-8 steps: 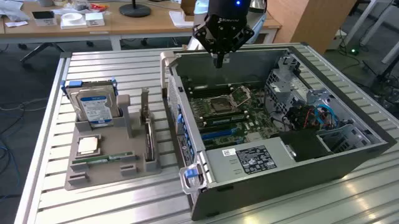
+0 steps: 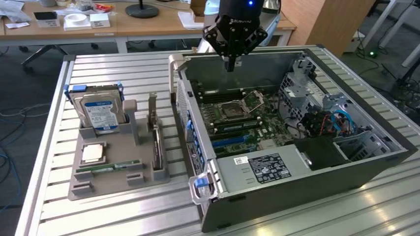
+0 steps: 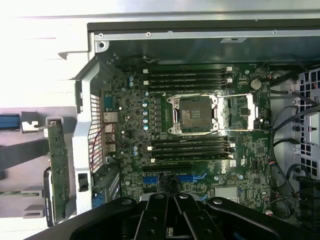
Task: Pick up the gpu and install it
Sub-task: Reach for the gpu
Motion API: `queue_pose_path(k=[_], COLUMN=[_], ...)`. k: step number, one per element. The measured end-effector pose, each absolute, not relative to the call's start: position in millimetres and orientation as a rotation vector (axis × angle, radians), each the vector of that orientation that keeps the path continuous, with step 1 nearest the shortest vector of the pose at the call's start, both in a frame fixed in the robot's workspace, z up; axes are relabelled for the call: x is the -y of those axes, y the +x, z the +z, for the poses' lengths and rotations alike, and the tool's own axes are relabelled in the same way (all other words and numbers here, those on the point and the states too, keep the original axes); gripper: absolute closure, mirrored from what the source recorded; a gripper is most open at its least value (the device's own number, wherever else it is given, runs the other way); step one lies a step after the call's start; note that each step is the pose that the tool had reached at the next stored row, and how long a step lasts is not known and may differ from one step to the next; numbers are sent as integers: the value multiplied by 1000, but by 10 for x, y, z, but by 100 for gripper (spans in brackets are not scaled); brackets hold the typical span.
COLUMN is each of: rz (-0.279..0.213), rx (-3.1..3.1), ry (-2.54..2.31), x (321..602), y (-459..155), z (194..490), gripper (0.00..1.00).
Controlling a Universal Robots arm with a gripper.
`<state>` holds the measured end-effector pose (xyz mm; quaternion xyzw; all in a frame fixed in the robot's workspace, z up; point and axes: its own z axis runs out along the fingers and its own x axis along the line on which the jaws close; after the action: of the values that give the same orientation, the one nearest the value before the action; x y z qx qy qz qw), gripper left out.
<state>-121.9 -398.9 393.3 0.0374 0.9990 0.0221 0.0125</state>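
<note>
The gpu [image 2: 156, 142] is a thin dark card standing on its long edge in a slot of the grey holder [image 2: 118, 184]. It is well apart from the jaws, off toward the exterior view's left and lower down. In the wrist view it [image 3: 58, 165] shows a greenish board face and a pale metal bracket at one end; I can read no writing on it.

Beyond it from the jaws, the same holder carries an upright hard drive [image 2: 98, 110] with a blue-and-white label, a CPU [image 2: 92, 153] and a green memory stick [image 2: 108, 168].

The jaws are clenched on nothing and hang over the open computer case [image 2: 367, 167], close to its far wall. Right under them is the motherboard [image 2: 243, 123] with its bare CPU socket [image 3: 192, 114]. The power supply [image 2: 262, 169] has a black label with print too small to read. Everything stands on the slatted metal bench [image 2: 105, 69].
</note>
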Motion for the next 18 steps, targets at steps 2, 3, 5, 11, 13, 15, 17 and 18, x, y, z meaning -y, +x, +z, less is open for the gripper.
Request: queue_pose_path(k=[2,3,5,11,13,15,17,18], rz=[69,69,69,69,69,69,69,69], rx=[-3114,-3114,-3114,-3114,-3114,-3114,-3114,-3114], ry=[117,117,117,117,117,117,117,117], x=[3988,3988,3989,3988,3988,3988,3988,3988], y=[-1220,-1224,-1237,-1298,-1314,-1329,-1342,-1348], z=[3932,3932,3932,3932,3933,3933,3933,3933], gripper=[89,89,89,89,89,89,89,89])
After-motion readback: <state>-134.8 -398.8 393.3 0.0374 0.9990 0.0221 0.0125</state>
